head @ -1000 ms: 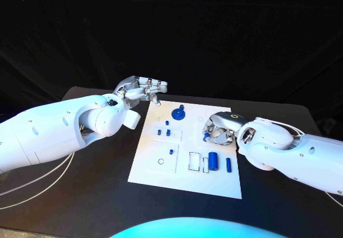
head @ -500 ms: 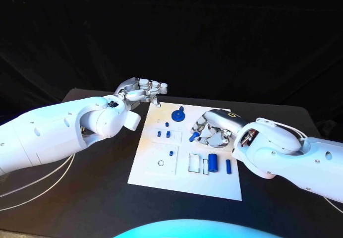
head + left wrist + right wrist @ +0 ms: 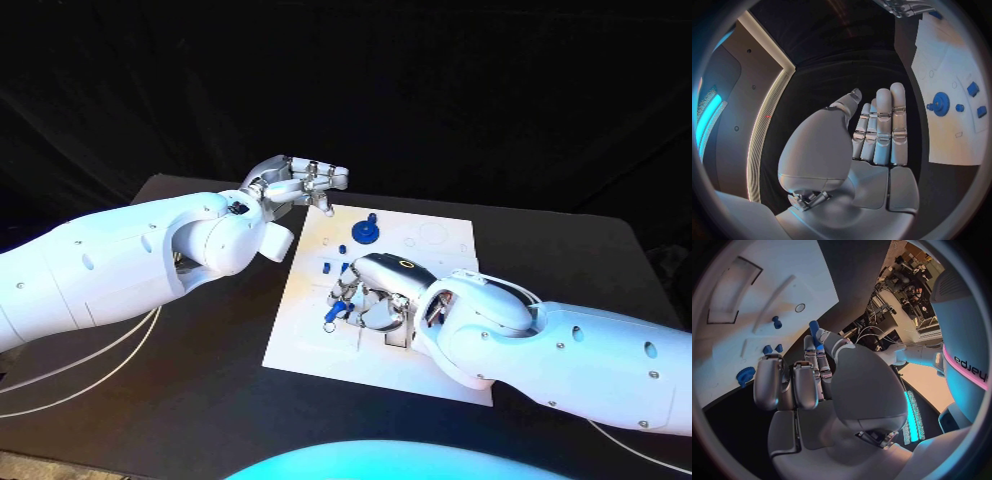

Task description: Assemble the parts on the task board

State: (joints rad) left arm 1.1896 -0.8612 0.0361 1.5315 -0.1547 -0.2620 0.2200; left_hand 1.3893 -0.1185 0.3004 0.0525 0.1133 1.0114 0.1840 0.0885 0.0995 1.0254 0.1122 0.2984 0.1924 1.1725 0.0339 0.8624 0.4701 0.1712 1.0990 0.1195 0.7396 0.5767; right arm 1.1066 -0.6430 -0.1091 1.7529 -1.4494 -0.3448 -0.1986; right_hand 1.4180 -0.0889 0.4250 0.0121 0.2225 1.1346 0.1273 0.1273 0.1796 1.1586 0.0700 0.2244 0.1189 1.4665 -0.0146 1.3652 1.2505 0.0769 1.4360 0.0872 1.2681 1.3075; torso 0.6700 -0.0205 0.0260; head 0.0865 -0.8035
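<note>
the right hand is held well above the middle of the task board at frame centre, pinching a small blue peg at its fingertips; the left hand hovers off the board's upper-left corner, upper centre of the frame, holding nothing, its fingers straight and side by side in the left wrist view; a blue gear stands near the board's top edge

My left hand is empty, its fingers straight and side by side. To the right of my fingers lies the task board, a blue gear and small blue parts on it.
</note>
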